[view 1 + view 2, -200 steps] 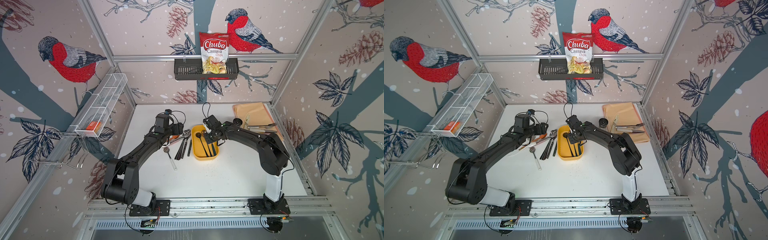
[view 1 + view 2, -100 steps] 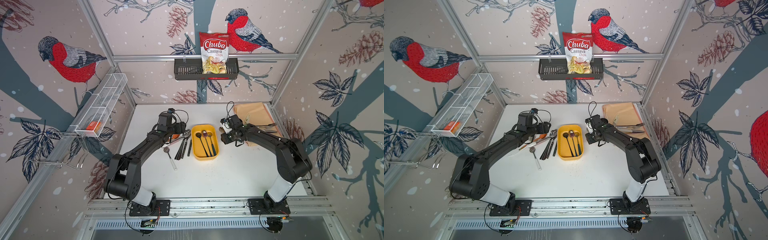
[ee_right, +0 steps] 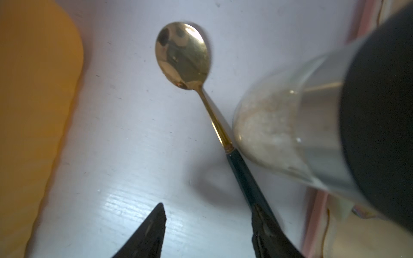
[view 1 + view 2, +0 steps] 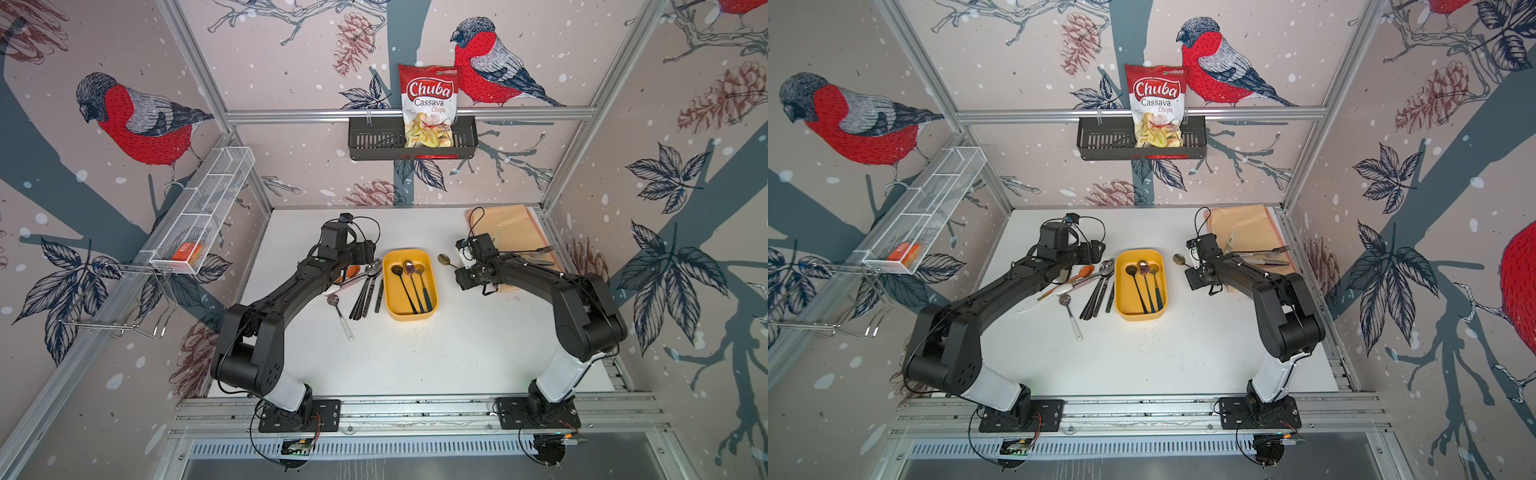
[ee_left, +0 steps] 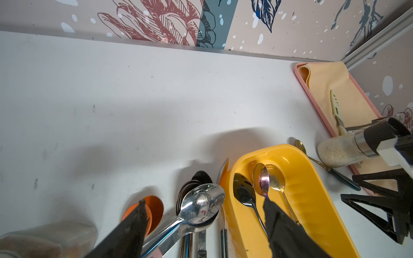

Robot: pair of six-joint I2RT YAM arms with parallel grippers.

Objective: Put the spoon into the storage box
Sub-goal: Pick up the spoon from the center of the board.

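The yellow storage box (image 4: 400, 305) (image 4: 1129, 309) (image 5: 312, 201) sits mid-table in both top views, with three spoons (image 4: 409, 268) lying in it. To its right a gold spoon (image 4: 444, 260) (image 4: 1179, 259) (image 3: 183, 55) with a dark green handle lies on the table. My right gripper (image 4: 459, 270) (image 3: 209, 206) hovers open over the handle's end, which runs in by one fingertip (image 3: 259, 214); nothing is gripped. My left gripper (image 4: 370, 259) (image 5: 203, 202) stands open above a pile of cutlery left of the box, straddling a large silver spoon (image 5: 201, 203).
A glass shaker (image 3: 290, 125) (image 5: 339, 152) stands beside the gold spoon. A pink tray with a beige cloth (image 4: 511, 224) holds a fork (image 4: 540, 250). One loose spoon (image 4: 338, 311) lies front left. A black wall basket (image 4: 374, 141) holds a chips bag; a white mesh basket (image 4: 203, 216) hangs left.
My right arm has pulled away from the storage box to the right, over to the gold spoon, its jaws spreading wider. The left arm has hardly moved.
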